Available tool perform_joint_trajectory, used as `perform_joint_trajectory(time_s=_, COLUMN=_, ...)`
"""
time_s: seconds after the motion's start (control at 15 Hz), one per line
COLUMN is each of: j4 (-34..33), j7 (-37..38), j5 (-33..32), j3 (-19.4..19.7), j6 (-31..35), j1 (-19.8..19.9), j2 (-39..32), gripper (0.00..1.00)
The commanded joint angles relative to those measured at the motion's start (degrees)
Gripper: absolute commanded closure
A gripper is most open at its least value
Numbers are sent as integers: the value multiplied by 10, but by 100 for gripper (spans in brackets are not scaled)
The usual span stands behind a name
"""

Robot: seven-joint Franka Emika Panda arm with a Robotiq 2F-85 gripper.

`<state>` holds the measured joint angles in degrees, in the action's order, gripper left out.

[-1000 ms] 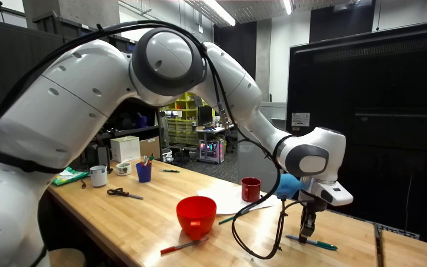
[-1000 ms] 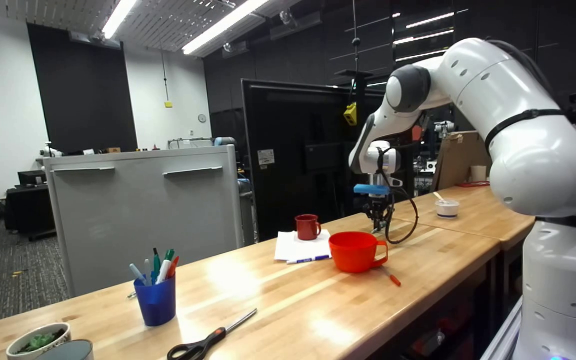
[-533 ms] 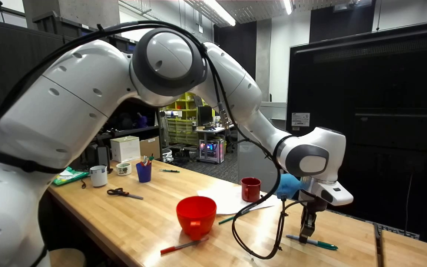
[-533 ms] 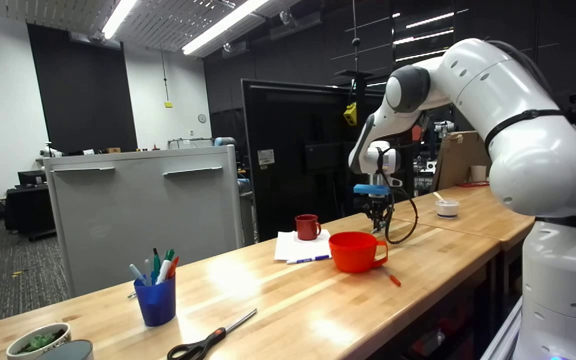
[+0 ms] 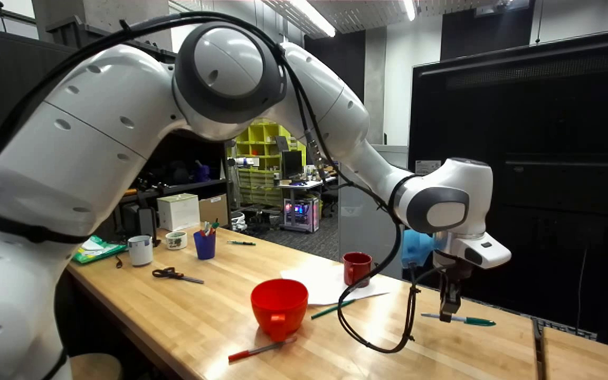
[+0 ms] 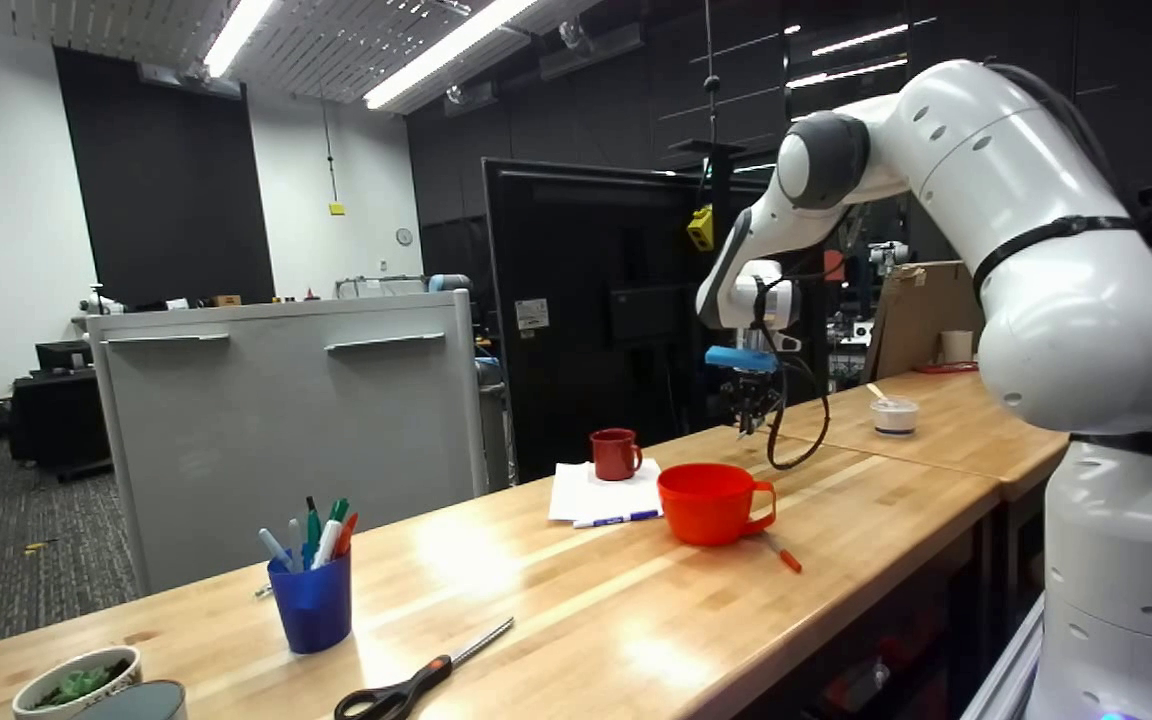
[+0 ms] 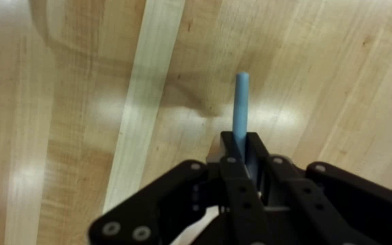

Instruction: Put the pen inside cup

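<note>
Because my gripper (image 7: 240, 137) is closed on the green-capped marker (image 5: 467, 320), I should tip it upright before lowering it into the blue pen cup (image 6: 312, 605)

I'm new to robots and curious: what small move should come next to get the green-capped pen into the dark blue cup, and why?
Probably raise the green-capped pen higher: the hand grips it roughly level, seemingly low over the table, while the dark blue cup stands well away with pens poking above its rim.
</note>
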<state>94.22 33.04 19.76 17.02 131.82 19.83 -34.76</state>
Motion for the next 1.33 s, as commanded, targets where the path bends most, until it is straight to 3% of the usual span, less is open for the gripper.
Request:
perform_joint_trajectory(time_s=0.0, j4=44, j7=-21, j5=10, j3=-6, j6=21, j1=3, j2=63, gripper=97)
perform_joint_trajectory(time_s=0.2, j4=55, j7=-27, j5=15, j3=-7, j6=28, j1=4, j2=97, gripper=97)
perform_joint_trajectory(time_s=0.27, j4=13, j7=-9, j5=0, j3=-1, j6=14, j1=2, j2=53, gripper=89)
perform_joint_trajectory(time_s=1.07, j4=34, j7=-13, j5=1, j3=0, j6=18, j1=1, j2=78, gripper=89)
perform_joint_trajectory(time_s=1.13, j4=34, j7=-13, j5=1, j3=0, j6=19, j1=1, j2=78, gripper=97)
perform_joint_trajectory(time_s=1.27, j4=30, j7=-15, j5=-11, j3=-1, j6=21, j1=-9, j2=84, gripper=97)
